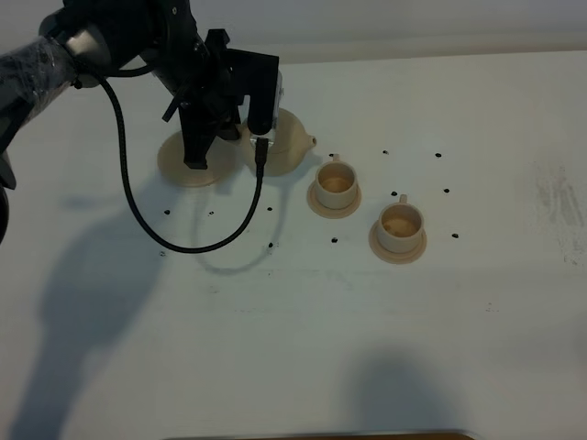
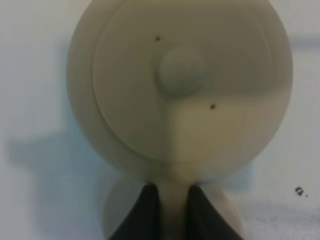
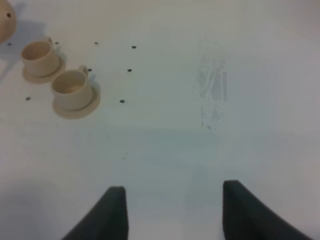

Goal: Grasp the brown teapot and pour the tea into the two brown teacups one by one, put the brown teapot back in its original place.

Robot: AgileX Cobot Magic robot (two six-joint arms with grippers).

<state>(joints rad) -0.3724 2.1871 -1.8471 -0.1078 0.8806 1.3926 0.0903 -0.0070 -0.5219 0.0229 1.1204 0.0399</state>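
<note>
Across white tabletop (image 1: 477, 348), small black dots (image 1: 437, 154) are lying round the ware, a grey scuff (image 1: 555, 197) is showing twd the right edge, and arm shadows are falling at left. Left tool (image 2: 172, 195) is pinching teapot (image 1: 286, 137) by its handle, jaws narrow. Teapot is showing betw. big saucer (image 1: 170, 163) and cup (image 1: 337, 179), spout twd cup; lifted or not, can't tell. 2nd cup (image 1: 401, 225) is standing further right. Right tool (image 3: 174, 187) is hanging w/ fingers wide over tabletop, well apart from cups.
</note>
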